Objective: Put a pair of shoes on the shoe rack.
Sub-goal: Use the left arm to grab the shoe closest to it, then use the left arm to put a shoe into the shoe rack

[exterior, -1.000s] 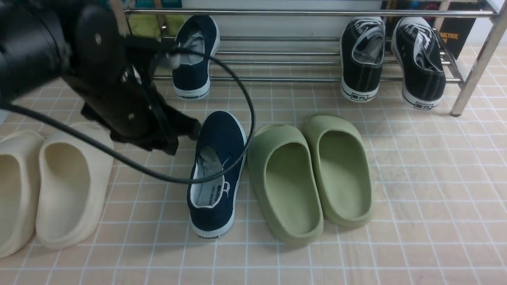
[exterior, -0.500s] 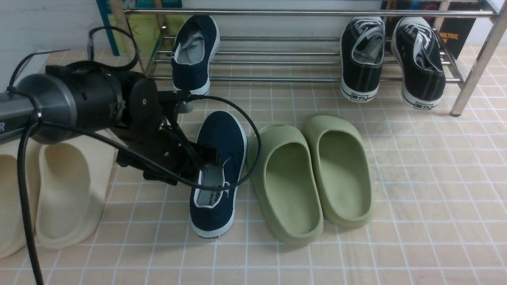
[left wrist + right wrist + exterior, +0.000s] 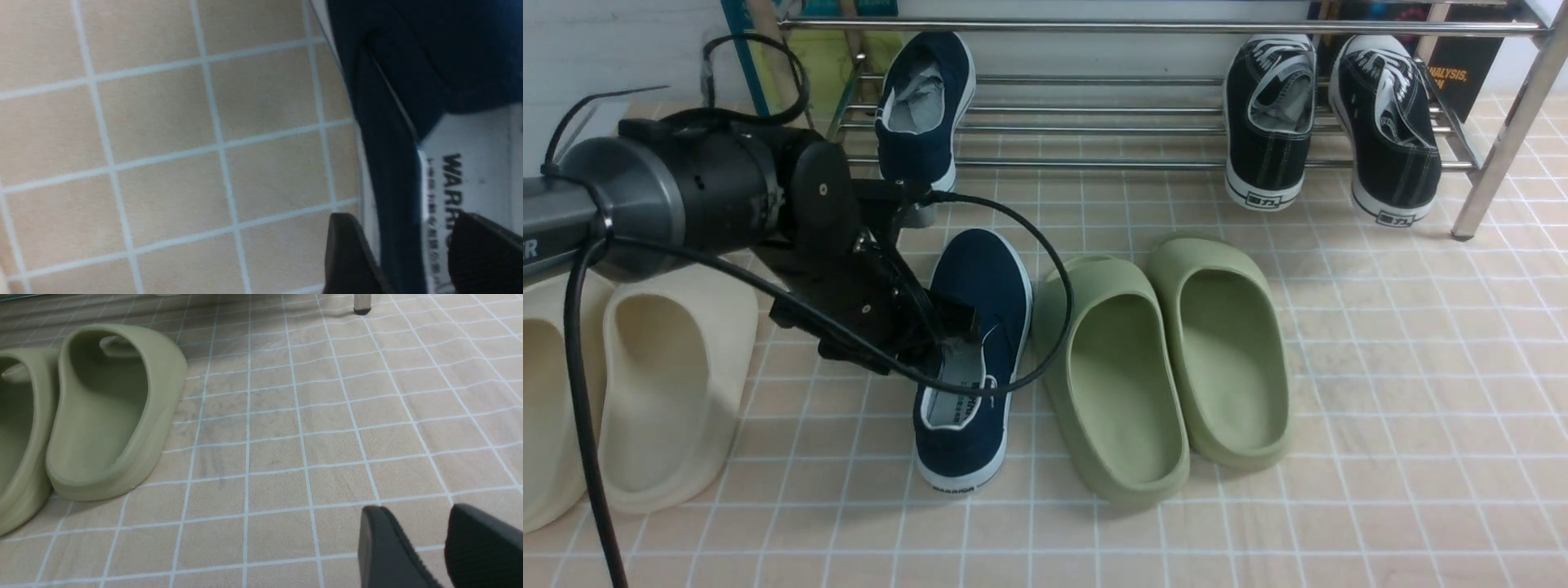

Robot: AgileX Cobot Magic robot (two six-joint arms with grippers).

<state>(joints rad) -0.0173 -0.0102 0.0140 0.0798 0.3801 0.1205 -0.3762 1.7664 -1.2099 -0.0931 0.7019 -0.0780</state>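
- the left gripper point(image 3: 943, 331) reaches in from the side and straddles the side wall of the navy shoe point(image 3: 976, 278) on the floor point(image 3: 1380, 367). one finger point(image 3: 482, 253) is inside over the printed insole and the other is outside by the white sole.
- its jaws stand apart with a sliver of space on each side of the wall, so it reads as released, not yet pinching.
- that thin canvas wall is likely chosen because it is the one part narrow enough to fit between the fingers.
- the matching shoe point(image 3: 923, 122) already leans heel-down on the low bars of the rack point(image 3: 1094, 27), toe up, so the pair is half placed.
- the right gripper point(image 3: 416, 526) hovers low over bare tiles, fingers spread and empty, well away from the work.
- the canvas looks soft and matte and may buckle under a pinch, while the rubber sole is stiffer.
- the rack is smooth, shiny round tubing with gaps a toe could slip into.
- the green slides point(image 3: 1111, 376) just beside the shoe are thick, rounded foam, and the black sneakers point(image 3: 1270, 122) sit further along the rack.
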